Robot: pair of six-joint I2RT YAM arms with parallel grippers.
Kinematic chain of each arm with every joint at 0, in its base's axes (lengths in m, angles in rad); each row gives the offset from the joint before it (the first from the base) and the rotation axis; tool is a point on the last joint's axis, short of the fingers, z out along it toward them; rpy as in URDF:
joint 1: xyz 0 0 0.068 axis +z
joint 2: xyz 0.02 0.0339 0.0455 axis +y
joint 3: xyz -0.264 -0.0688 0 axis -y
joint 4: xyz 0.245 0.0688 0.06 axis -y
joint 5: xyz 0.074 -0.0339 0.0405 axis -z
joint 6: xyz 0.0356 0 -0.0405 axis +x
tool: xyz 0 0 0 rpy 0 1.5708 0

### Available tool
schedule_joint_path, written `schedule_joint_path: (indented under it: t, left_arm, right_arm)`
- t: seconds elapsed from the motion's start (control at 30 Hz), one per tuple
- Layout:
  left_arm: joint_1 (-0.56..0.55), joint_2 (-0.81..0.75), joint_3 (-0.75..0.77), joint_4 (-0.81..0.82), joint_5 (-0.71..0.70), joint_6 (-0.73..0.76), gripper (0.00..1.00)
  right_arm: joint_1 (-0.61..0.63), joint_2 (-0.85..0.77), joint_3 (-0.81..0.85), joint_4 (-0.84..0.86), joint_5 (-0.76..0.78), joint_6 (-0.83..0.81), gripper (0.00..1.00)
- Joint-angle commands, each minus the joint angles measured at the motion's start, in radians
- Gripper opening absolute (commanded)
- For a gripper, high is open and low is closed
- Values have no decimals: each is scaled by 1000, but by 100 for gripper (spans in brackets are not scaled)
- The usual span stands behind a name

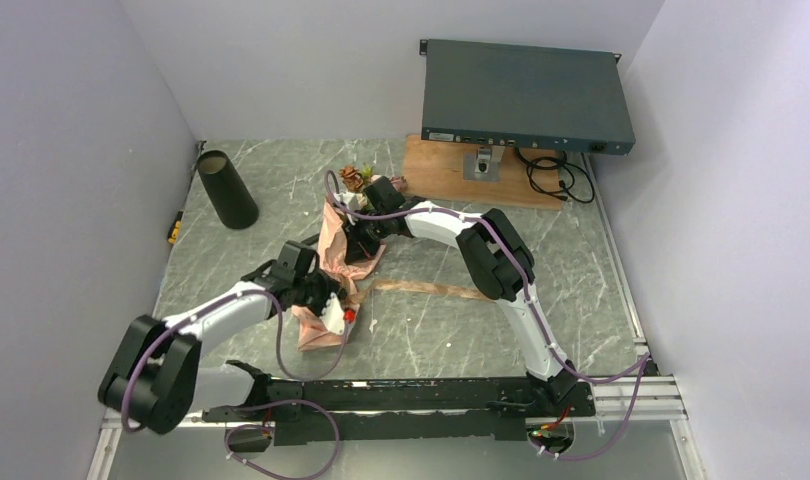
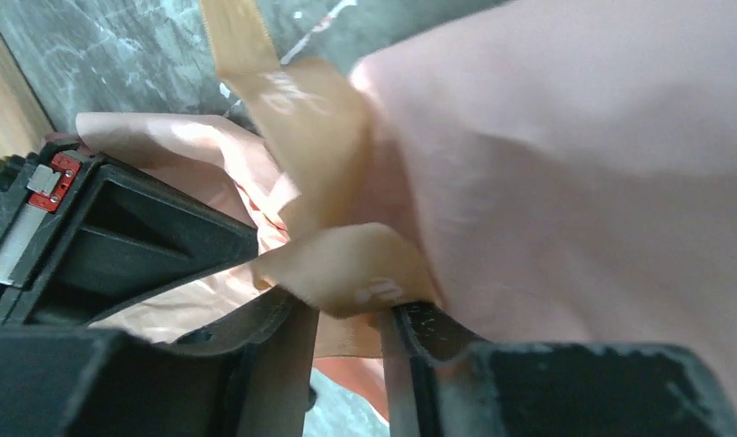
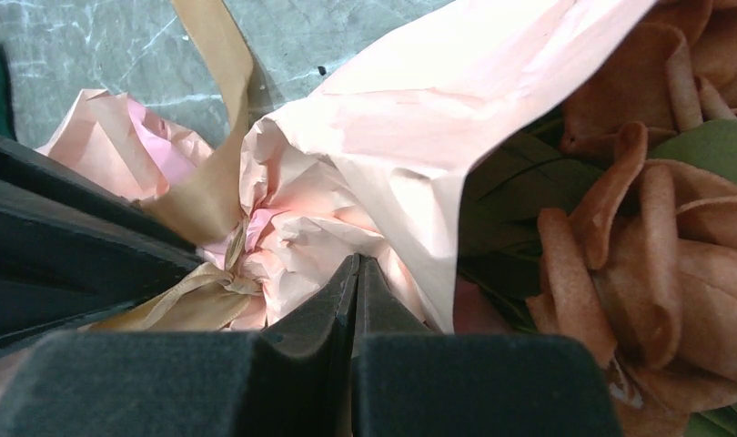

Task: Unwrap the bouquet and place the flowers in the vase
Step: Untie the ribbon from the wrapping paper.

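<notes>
My left gripper [image 2: 347,339] has its fingers a little apart with the ribbon [image 2: 342,273] between them (I cannot tell if they hold it); my right gripper [image 3: 356,273] is pressed tight together at the paper [image 3: 419,118]; the bouquet [image 1: 336,238] lies between my hands, wrapped and tied; the flowers [image 3: 638,228] peek out; the vase [image 1: 227,188] stands far left, with no flowers in it yet.

Plain pale lilac-white walls [image 1: 61,150] close in a grey-green marbled stone-look table [image 1: 581,260] on three sides, under even, soft light. At the table's far right corner a flat light-brown wooden board [image 1: 436,172] carries a small metal stand [image 1: 481,162] holding a flat dark grey rack box [image 1: 526,95]. Coiled black cables [image 1: 566,180] lie beside the board. A silver metal rail [image 1: 621,290] runs along the right edge.
</notes>
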Motion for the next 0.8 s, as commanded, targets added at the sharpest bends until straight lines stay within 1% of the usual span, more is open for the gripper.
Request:
schedule_joint_path:
  t: [0.0,0.1,0.2,0.23,0.27,0.3,0.33,0.37,0.4,0.47,0.57,0.67,0.77]
  left_arm:
    - [-24,-129,-140,-269,-110,180,39]
    - [-24,-293,-180,-336,-90,231,44]
    - [-24,-436,-146,-433,-14,165,51]
    - [-24,-471,-131,-461,3,129,51]
    - [-24,-498,-113,-476,13,80,50]
    - [-22,-514,-93,-482,17,5,46]
    - [-16,-517,-69,-488,22,-26,42]
    - [-2,-514,-42,-490,33,-93,39]
    - [21,-501,-13,-488,58,-127,38]
    - [90,-461,57,-474,132,-247,36]
    - [188,-370,143,-384,225,-405,32]
    - [238,-234,230,-314,284,-506,27]
    - [257,-73,317,-327,386,-520,22]
  right_arm:
    - [-12,89,-30,-175,133,-50,0]
    - [-11,88,-37,-167,132,-46,0]
    - [-12,90,-38,-166,134,-48,0]
    - [-12,87,-41,-163,136,-48,0]
    - [-12,85,-43,-161,136,-51,0]
    - [-12,84,-45,-161,135,-52,0]
    - [-12,82,-48,-160,135,-55,0]
    - [-12,80,-50,-159,135,-59,0]
    - [-12,80,-52,-160,137,-62,0]
    - [-11,80,-52,-164,135,-67,0]
    - [-11,79,-49,-172,133,-77,0]
    - [-11,81,-48,-175,131,-84,0]
    - [-11,85,-41,-180,129,-83,0]
